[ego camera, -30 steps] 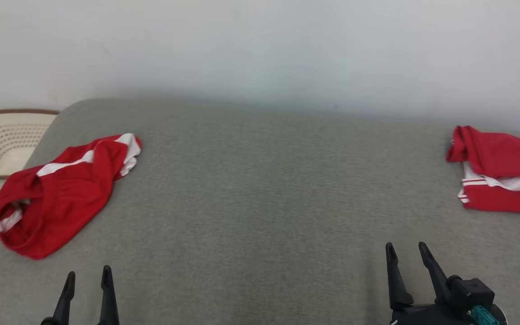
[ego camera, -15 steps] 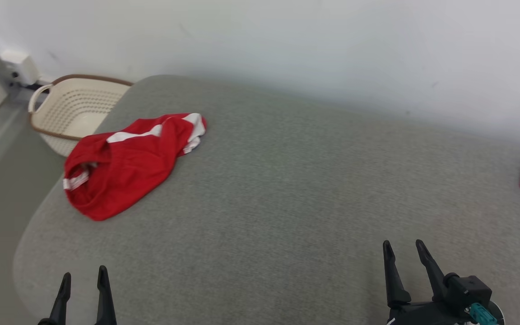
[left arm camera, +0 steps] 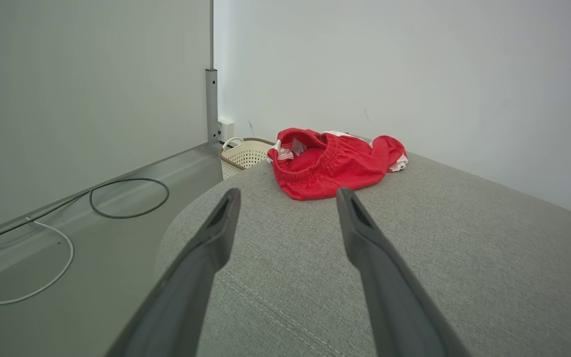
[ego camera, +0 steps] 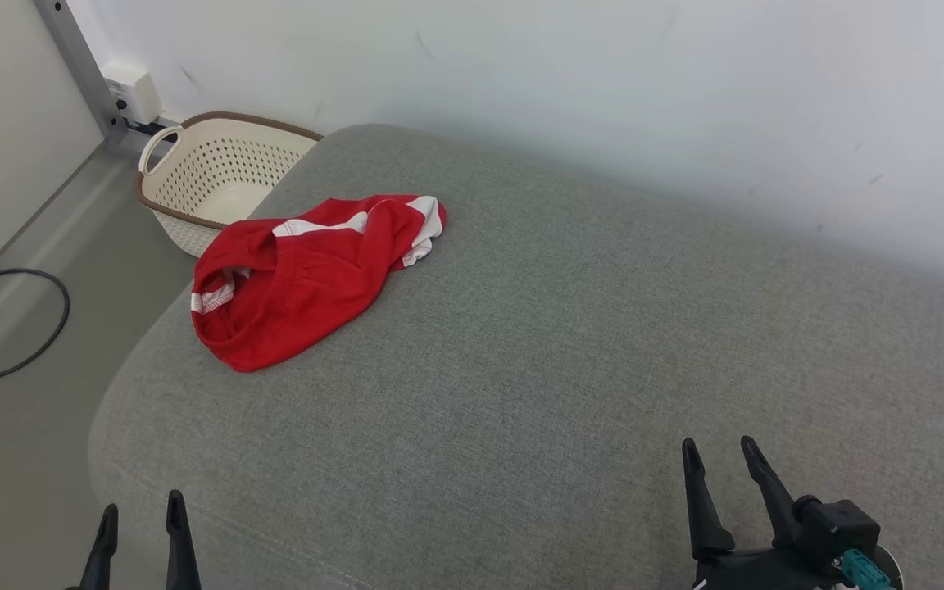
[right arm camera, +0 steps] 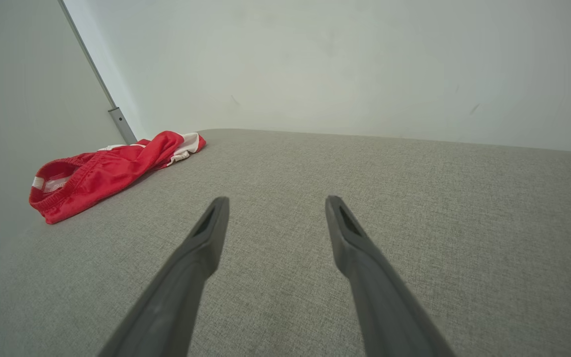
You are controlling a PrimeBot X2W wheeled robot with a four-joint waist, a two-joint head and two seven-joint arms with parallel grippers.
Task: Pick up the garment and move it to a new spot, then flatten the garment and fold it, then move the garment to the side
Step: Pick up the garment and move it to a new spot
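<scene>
Red garment (ego camera: 308, 274) with white trim sits crumpled on the grey cushioned surface (ego camera: 570, 352), far-left corner area, close to the left edge. The elastic waistband faces the near-left side (left wrist view shows it gaping open (left arm camera: 332, 163)). White-striped end points toward the wall (ego camera: 603, 90).

Left gripper (ego camera: 140, 506) is low at the near-left edge of the cushion, jaws apart, nothing between them. The garment is straight ahead of its fingers but well apart. Right gripper (ego camera: 718, 444) is over the near-right part of the cushion, jaws likewise spread and empty. From its wrist view the garment (right arm camera: 107, 171) lies far off to the left.

Neither gripper touches fabric.

Off the cushion: a cream perforated basket (ego camera: 226, 164) with a brown rim stands on the floor just beyond the garment's corner, against the wall. A black cable (ego camera: 68, 307) loops on the floor to the left, and a white cable (left arm camera: 67, 258) lies nearer the left arm.
</scene>
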